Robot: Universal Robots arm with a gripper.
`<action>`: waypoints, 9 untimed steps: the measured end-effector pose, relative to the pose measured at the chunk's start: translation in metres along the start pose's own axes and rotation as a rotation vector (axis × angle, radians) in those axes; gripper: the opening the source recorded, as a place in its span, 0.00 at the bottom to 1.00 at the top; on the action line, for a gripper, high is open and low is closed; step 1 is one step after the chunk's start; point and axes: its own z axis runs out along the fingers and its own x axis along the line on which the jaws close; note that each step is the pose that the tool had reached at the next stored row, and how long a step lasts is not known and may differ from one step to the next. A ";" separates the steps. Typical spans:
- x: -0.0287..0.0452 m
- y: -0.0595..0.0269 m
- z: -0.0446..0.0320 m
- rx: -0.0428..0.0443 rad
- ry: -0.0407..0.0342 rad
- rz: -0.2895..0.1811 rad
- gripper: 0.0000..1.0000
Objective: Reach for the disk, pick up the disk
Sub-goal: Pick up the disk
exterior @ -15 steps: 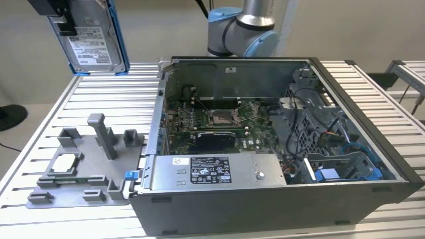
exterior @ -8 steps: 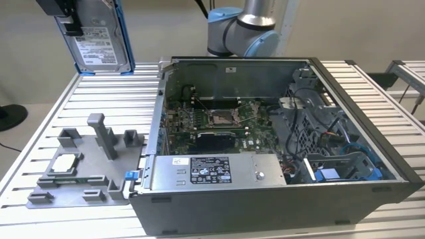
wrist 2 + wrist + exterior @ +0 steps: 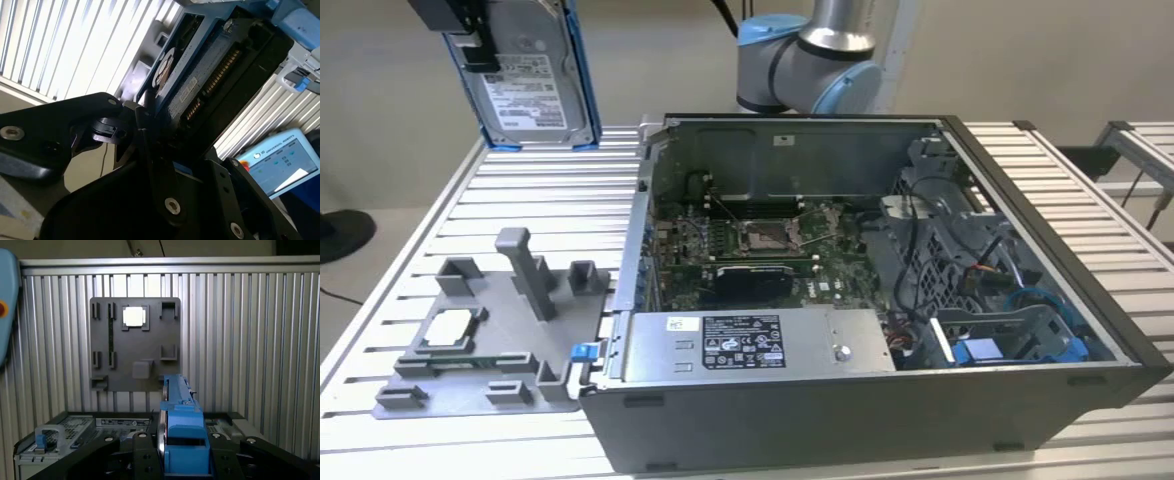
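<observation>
The disk (image 3: 534, 80), a silver-grey drive with a white label and a blue frame, hangs upright in the air above the table's far corner at the exterior view's left. My gripper (image 3: 470, 38) is shut on its upper part. In the first wrist view the disk (image 3: 182, 415) shows edge-on as a blue frame clamped between the black fingers (image 3: 145, 450). The second wrist view has the disk's dark circuit-board side (image 3: 210, 85) rising from the black fingers (image 3: 142, 125).
An open computer case (image 3: 1121, 345) fills the table's middle, with a grey labelled box (image 3: 747, 345) at its near side. A grey fixture plate (image 3: 520, 375) holding a whitish chip (image 3: 450, 328) lies at the exterior view's left. The arm's base (image 3: 807, 60) stands behind the case.
</observation>
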 end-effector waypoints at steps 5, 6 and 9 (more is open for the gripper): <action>-0.0002 -0.0064 0.0001 0.0000 0.0000 0.000 0.00; -0.0002 -0.0077 0.0001 0.0000 0.0000 0.000 0.00; -0.0003 -0.0115 0.0002 -0.0001 0.0000 0.000 0.00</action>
